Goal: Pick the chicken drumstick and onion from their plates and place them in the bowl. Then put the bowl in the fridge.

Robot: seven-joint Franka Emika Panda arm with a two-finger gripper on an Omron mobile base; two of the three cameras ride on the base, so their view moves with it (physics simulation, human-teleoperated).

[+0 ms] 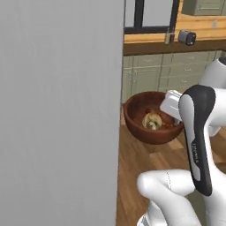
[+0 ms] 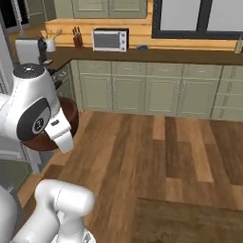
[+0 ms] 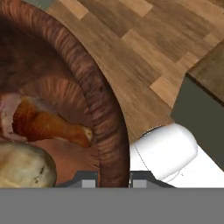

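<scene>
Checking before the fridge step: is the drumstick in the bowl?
Yes, the drumstick lies inside the bowl, beside the onion.

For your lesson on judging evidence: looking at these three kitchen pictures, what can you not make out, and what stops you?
- Fridge interior: left base view, blocked by a flat grey panel.
- Reddish-brown chicken drumstick: left base view, too small to pick out beside the pale round onion.
- Glossy dark reddish-brown wooden bowl: right base view, mostly behind the white arm.
- Gripper below its tips: hand view, covered by a flat grey band.

Your two base cameras look forward from behind the arm — left and right — sharing the bowl (image 1: pixel 152 128) (held above wooden floor (image 2: pixel 156 152)). Your hand camera sits right against its rim.
</scene>
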